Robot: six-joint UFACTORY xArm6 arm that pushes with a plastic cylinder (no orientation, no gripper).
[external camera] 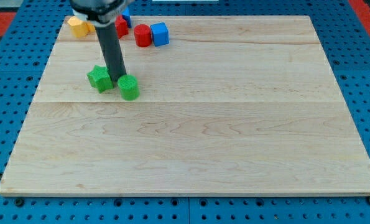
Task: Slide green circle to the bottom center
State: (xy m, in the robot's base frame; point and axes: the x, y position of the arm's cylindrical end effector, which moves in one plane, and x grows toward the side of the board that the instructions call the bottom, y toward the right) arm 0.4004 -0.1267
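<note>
The green circle block (129, 87) stands on the wooden board (191, 143) in the upper left part of the view. A green star block (99, 78) sits just to its left. My tip (116, 83) comes down between the two green blocks, right at the circle's upper left edge and against the star's right side. The dark rod rises from there to the view's top.
At the view's top left lie a red cylinder (142, 35), a blue cube (160, 33), a yellow block (79, 27), a red block (120, 26) and a blue block (126, 16), partly hidden by the arm. Blue pegboard surrounds the board.
</note>
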